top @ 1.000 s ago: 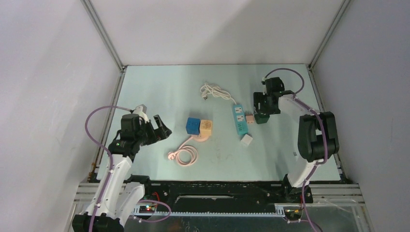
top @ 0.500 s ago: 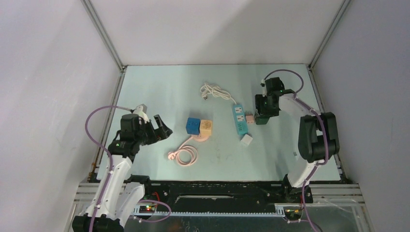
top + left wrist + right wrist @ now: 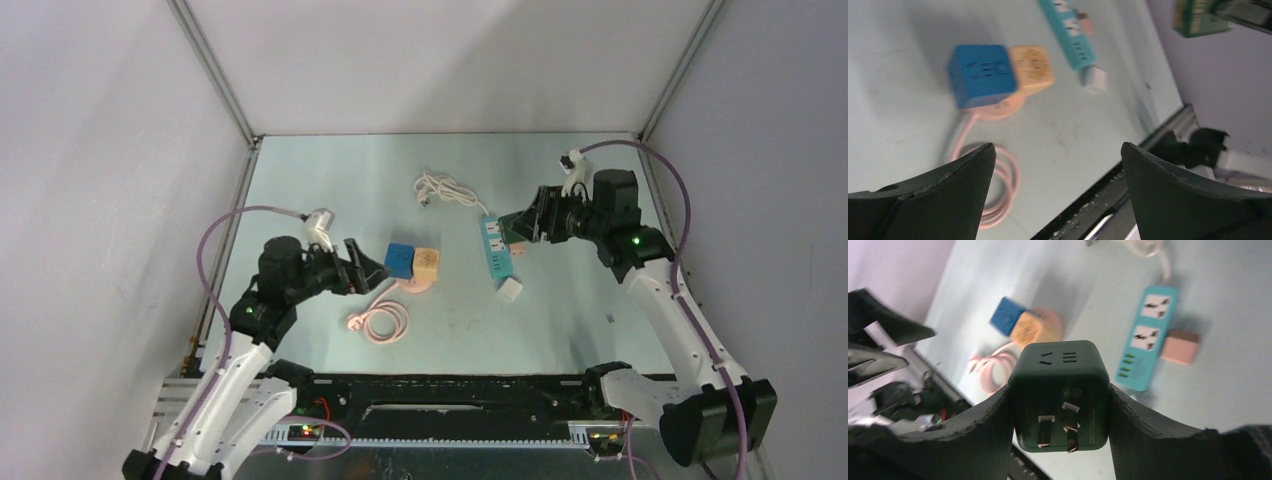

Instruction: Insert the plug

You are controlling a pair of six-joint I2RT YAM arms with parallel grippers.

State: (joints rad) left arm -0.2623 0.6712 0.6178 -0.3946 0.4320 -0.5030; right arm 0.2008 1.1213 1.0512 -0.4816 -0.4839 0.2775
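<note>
My right gripper (image 3: 1059, 392) is shut on a dark green cube plug (image 3: 1058, 367), whose three metal prongs face the wrist camera. It hangs above the table just right of the teal power strip (image 3: 495, 246), and the top view shows that gripper (image 3: 514, 228) beside the strip's upper end. The strip (image 3: 1148, 335) lies flat with its sockets up. My left gripper (image 3: 1057, 146) is open and empty, hovering near the blue cube (image 3: 980, 75). From above, the left gripper (image 3: 368, 272) sits just left of that cube (image 3: 399, 261).
A tan cube (image 3: 427, 264) touches the blue one on a pink round base with a coiled pink cord (image 3: 385, 322). A pink adapter (image 3: 1179, 346) lies against the strip's right side. A white plug (image 3: 510, 290) is at the strip's near end, and a white cable (image 3: 445, 190) behind it.
The right arm rose from the table beside the strip and turned leftward with the green plug gripped. The left arm reached right, toward the blue cube, still open.
</note>
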